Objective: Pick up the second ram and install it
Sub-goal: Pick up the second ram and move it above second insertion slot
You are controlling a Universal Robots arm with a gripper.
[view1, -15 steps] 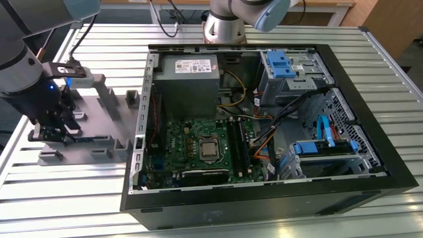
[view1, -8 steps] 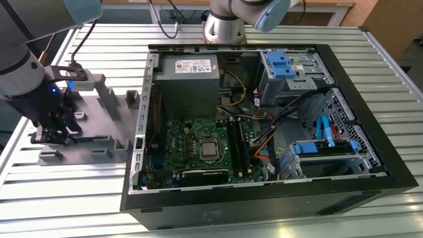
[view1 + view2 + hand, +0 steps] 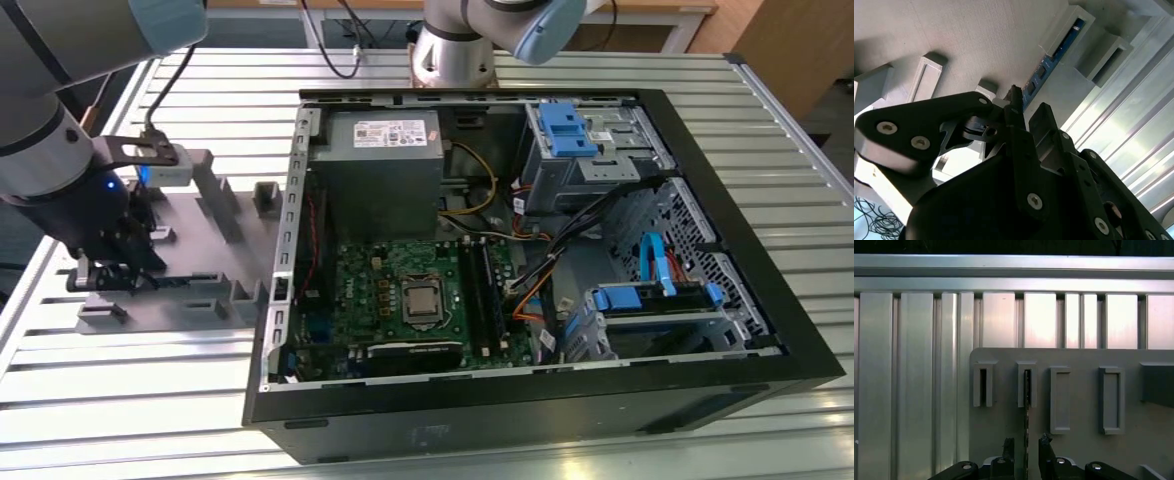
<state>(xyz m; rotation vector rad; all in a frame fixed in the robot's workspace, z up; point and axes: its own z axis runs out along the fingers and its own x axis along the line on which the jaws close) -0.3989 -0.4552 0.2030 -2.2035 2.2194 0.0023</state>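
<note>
The two black fingers point(image 3: 1009, 447) of the gripper point(image 3: 1027, 447) stood apart, one on each side of the second ram point(image 3: 1027, 390), a thin, flat, dark memory stick seen edge-on in the first wrist view; a gap showed on both sides, so nothing was clamped yet. The second wrist view put the gripper point(image 3: 1028, 107) at the near end of the same stick point(image 3: 1046, 67), whose chips ran away toward a raised gray slotted block point(image 3: 1066, 30). The ram stood on edge in that block point(image 3: 1020, 385) on the flat gray plastic fixture plate point(image 3: 1079, 450), with empty blocks of the same kind on either side of it along the plate. The step in hand looked like the pick-up, at the point of lining up on the stick. By my judgement a sound hold called for the fingers to meet the flat faces squarely and stay clear of the block's walls. The plate point(image 3: 200, 290) lay on a ribbed aluminium surface point(image 3: 134, 400), and beside the plate, toward the exterior view's right, lay an open black computer case point(image 3: 534, 400) with its green motherboard point(image 3: 387, 290) exposed.
</note>
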